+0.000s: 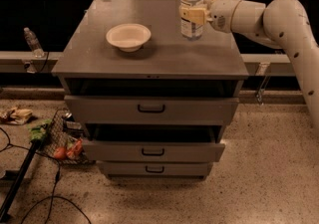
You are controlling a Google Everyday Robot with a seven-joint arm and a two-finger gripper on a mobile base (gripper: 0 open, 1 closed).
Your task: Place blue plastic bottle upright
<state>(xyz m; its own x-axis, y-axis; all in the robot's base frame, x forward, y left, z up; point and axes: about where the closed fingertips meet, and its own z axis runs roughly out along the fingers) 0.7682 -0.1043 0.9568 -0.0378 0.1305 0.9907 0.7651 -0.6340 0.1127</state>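
Observation:
The blue plastic bottle (pixel 191 5) is held upright above the right part of the grey cabinet top (pixel 149 54); it is clear and bluish, with a white cap and a white-blue label. My gripper (pixel 193 15) reaches in from the right and is closed around the bottle's middle, its cream fingers (pixel 188 15) across the label. The bottle's base is still a little above the surface.
A cream bowl (pixel 128 36) sits left of the bottle on the cabinet top. The cabinet's drawers (pixel 152 151) stick out at the front. A small clear bottle (pixel 33 42) stands on a ledge at the far left. Clutter and cables lie on the floor at lower left.

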